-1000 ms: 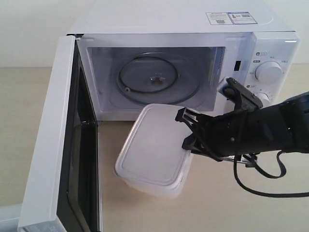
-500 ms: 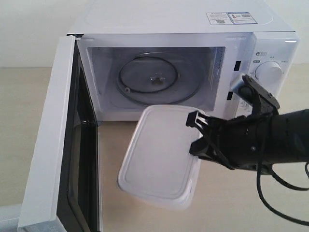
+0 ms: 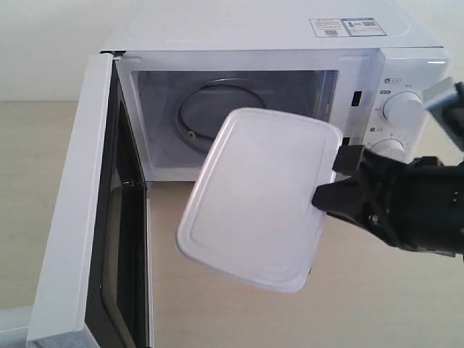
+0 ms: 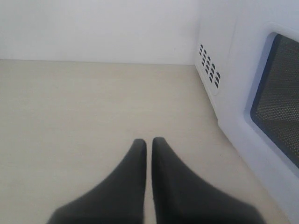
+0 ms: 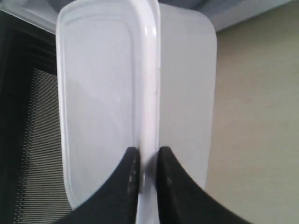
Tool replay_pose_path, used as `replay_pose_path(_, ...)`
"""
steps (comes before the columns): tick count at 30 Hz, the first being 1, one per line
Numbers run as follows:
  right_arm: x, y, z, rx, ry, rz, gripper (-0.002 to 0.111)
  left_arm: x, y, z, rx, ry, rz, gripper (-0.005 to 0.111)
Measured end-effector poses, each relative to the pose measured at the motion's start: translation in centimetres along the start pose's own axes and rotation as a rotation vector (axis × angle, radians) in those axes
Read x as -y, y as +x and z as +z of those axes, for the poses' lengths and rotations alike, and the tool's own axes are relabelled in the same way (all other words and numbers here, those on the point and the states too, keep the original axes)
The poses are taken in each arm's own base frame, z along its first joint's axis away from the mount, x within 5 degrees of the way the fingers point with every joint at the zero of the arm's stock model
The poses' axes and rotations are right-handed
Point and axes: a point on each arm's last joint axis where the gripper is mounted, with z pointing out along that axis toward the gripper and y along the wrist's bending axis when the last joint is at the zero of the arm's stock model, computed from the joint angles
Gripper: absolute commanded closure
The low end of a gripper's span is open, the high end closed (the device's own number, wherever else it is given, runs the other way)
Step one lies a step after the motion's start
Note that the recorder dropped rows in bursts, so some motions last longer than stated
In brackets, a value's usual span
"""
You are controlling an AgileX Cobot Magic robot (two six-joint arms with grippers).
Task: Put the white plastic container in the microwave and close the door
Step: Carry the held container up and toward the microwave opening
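Grip: my right gripper (image 5: 145, 156) clamps the rim of the white plastic container (image 3: 261, 196), holding it tilted in mid-air just before the microwave (image 3: 275, 32) cavity, door (image 3: 72, 217) swung wide, ready, I judge, to slide in.

Standing here, most of what I see is a broad tabletop (image 3: 377, 304) of pale beige, with a faint, fine grain running across it (matte rather than glossy, to my eye). Behind it rises a plain white wall (image 3: 43, 43), and the two meet in a straight, clean line. The light is soft, even and bright, washing the wall almost flat and leaving only weak, blurred shadows on the table. At the near left corner a greyish strip (image 3: 9, 326) shows; I cannot tell what it is.
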Motion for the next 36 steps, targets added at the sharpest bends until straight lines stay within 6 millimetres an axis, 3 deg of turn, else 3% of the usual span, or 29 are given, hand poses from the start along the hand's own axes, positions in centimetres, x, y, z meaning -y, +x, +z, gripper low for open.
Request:
replay_pose_path(9,-1.5,-0.5,-2.9,0.11,-0.092,-0.027,0.108,0.0,0.0,0.0,0.0,0.0,0.0,0.102)
replay_pose_path(16,-1.2,-1.0,-3.1,0.164,-0.064,0.017,0.108,0.0,0.0,0.0,0.0,0.0,0.0,0.102)
replay_pose_path(22,-0.6,-1.7,-4.9,0.328,-0.03,0.086,0.108,0.0,0.0,0.0,0.0,0.0,0.0,0.102)
replay_pose_path(30,1.2,0.2,-4.9,0.353,0.018,0.177,0.108,0.0,0.0,0.0,0.0,0.0,0.0,0.102)
replay_pose_path(36,0.2,1.5,-4.8,0.361,-0.014,0.207,0.108,0.0,0.0,0.0,0.0,0.0,0.0,0.102)
